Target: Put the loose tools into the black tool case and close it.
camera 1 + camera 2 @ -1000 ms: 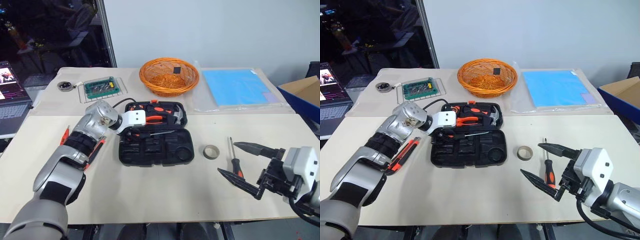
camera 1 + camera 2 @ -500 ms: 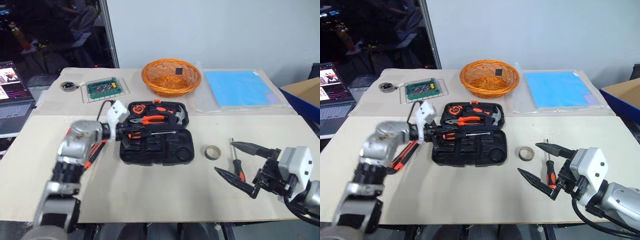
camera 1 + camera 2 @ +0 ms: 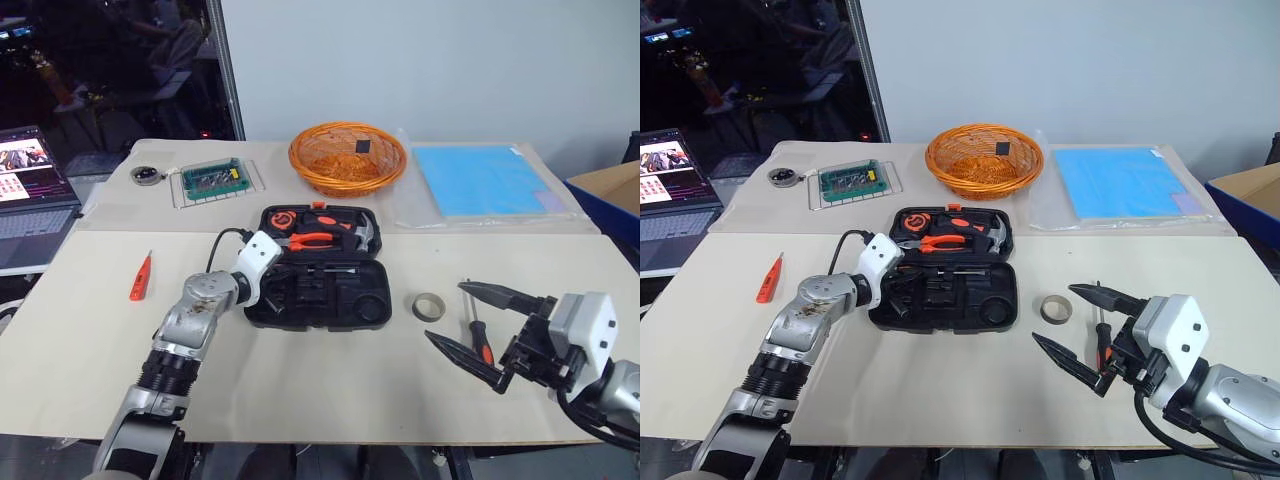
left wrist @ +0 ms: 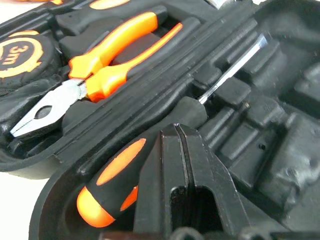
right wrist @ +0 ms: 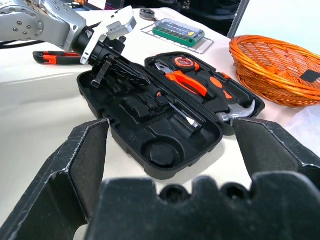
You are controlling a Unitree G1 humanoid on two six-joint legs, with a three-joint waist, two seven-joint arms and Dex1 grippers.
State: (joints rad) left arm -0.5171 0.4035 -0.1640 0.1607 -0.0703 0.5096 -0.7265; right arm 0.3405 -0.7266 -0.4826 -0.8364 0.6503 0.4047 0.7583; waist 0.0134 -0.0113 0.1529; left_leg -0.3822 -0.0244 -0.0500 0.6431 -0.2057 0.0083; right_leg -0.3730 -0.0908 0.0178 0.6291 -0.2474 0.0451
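The black tool case (image 3: 345, 303) lies open mid-table. My left gripper (image 4: 177, 130) is shut, with nothing between its fingers, at the case's left end (image 3: 895, 283). It sits just over the orange-and-black handle of a screwdriver (image 4: 112, 186) that lies in a recess. A second screwdriver (image 3: 478, 336) and the greyish tape roll (image 3: 429, 306) lie on the table to the right of the case. My right gripper (image 3: 446, 312) hovers open above them. A slim orange tool (image 3: 140, 277) lies far left. The utility knife (image 5: 50, 56) lies behind my left arm.
Pliers (image 3: 312, 240), a hammer (image 3: 362, 236) and a tape measure (image 3: 281, 218) sit in the case's far half. Behind it stand an orange wicker basket (image 3: 347, 158), a blue sheet (image 3: 480, 178) and a circuit board tray (image 3: 220, 178). A laptop (image 3: 35, 190) is at the left.
My left gripper has turned at the case's left end and shut. The right gripper has kept still. The head camera has shifted a little.
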